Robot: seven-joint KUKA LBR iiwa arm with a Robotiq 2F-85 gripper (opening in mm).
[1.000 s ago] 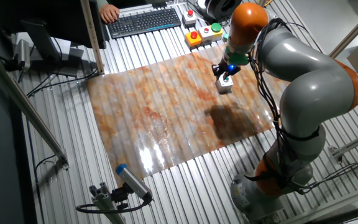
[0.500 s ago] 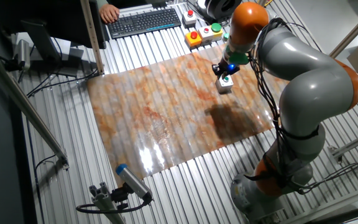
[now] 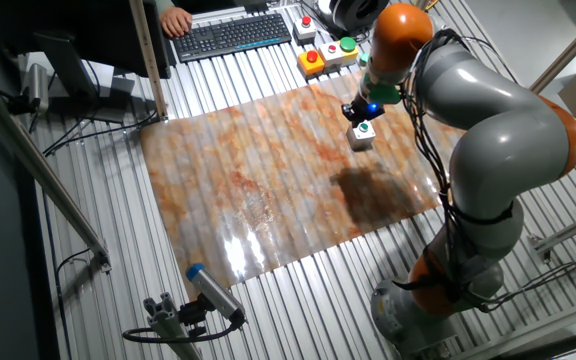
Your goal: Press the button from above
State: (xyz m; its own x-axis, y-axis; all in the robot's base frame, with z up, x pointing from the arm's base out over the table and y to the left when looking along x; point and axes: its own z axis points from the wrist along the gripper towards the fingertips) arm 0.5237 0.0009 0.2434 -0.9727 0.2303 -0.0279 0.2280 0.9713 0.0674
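While gripper (image 3: 359, 114) hovers, button (image 3: 363, 133) beneath

Arm links (image 3: 488, 110): thick, rounded, light grey shells with a smooth matte finish.
Joint bands (image 3: 400, 32): bright orange sections at the wrist end, the elbow at 3 o'clock and near the base.
Base (image 3: 408, 315): grey round pedestal at 5 o'clock.
Cables (image 3: 430, 130): black bundle running along the outside of the links.
Gripper (image 3: 359, 113): small, dark, with a blue-green light on its flange.
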